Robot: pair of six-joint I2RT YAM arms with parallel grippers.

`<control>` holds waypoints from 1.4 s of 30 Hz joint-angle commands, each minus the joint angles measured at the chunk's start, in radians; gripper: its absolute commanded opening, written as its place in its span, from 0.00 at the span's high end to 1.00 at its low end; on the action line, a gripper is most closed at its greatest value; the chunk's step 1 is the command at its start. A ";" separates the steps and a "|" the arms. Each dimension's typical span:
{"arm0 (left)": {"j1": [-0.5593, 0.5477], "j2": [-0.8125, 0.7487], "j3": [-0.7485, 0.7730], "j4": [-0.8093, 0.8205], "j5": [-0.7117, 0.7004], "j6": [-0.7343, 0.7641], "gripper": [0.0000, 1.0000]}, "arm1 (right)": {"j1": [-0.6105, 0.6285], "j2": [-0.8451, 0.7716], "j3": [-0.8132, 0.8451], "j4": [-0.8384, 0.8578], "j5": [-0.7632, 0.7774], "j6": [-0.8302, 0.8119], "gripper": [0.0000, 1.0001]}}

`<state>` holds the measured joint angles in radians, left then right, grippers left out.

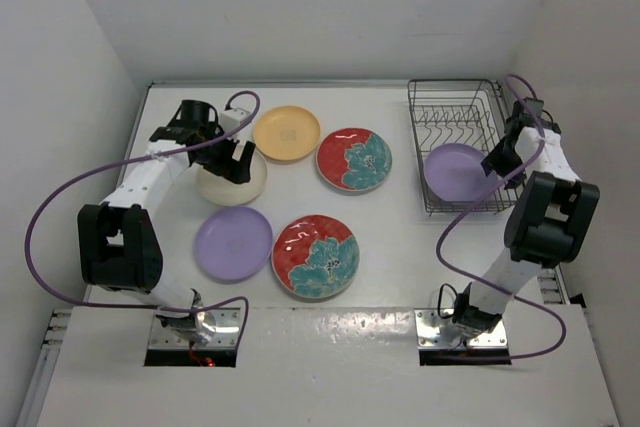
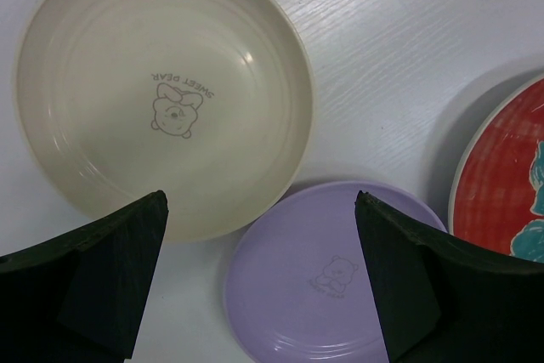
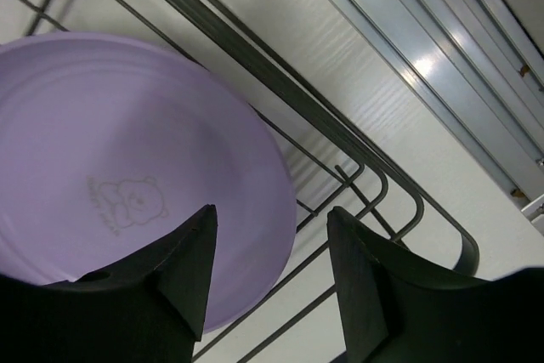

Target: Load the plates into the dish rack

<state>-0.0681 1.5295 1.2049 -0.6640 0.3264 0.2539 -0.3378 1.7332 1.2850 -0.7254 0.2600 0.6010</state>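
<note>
Round lilac plate (image 1: 455,172) rests in dark grey wire dish rack (image 1: 450,107). Right gripper (image 3: 270,212) released, left gripper (image 2: 261,197) spread wide. Unsupported, the plate may slide flat.

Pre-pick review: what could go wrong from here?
1. The racked plate looks tilted, not upright in the rack; it may slide or block slots.
2. The open right gripper sits close by its rim; pulling away could knock it.
3. The open left gripper hangs over the cream plate, hard by the table's lilac plate; a finger could catch that one.
</note>
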 commanded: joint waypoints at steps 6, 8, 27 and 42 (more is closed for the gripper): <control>0.002 -0.014 0.005 0.014 0.017 0.007 0.04 | -0.001 0.098 0.037 -0.003 0.018 -0.004 0.46; 0.002 -0.014 0.015 0.014 0.017 0.007 0.04 | -0.001 0.115 0.025 0.020 0.005 0.000 0.49; 0.011 -0.003 0.024 0.014 0.008 -0.002 0.04 | -0.020 0.140 -0.052 0.092 -0.044 -0.018 0.66; 0.011 -0.031 0.013 0.023 0.008 0.007 0.04 | 0.013 0.014 -0.052 0.130 0.001 -0.128 1.00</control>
<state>-0.0639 1.5295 1.2041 -0.6632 0.3256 0.2539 -0.3439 1.8011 1.2308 -0.6266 0.1848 0.5282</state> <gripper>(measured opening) 0.962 0.036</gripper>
